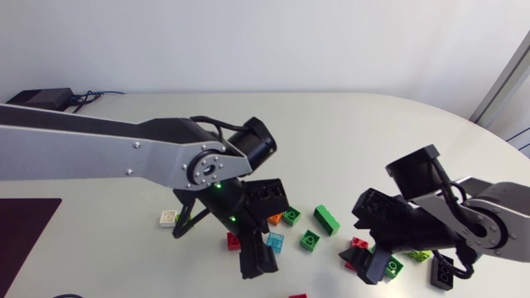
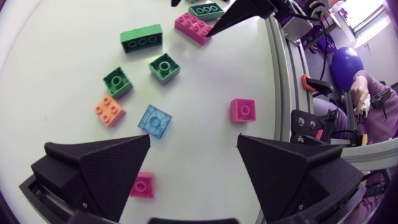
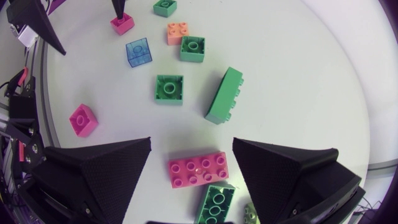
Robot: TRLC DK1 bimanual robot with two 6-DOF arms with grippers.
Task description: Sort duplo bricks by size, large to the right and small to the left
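From above, toy bricks (image 1: pixel 327 219) lie scattered on a table (image 1: pixel 373 124) between the left arm (image 1: pixel 124 153) and the right arm (image 1: pixel 489 215). From the left wrist, the left claw (image 2: pixel 193 155) is spread wide and empty, with a small blue brick (image 2: pixel 154 121) just ahead. From the right wrist, the right claw (image 3: pixel 191 149) is spread over a long pink brick (image 3: pixel 198 169); light, hard and smooth, it probably grips best across its flat long sides.

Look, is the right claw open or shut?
Open. The right gripper has its fingers wide apart, the long pink brick showing between them.
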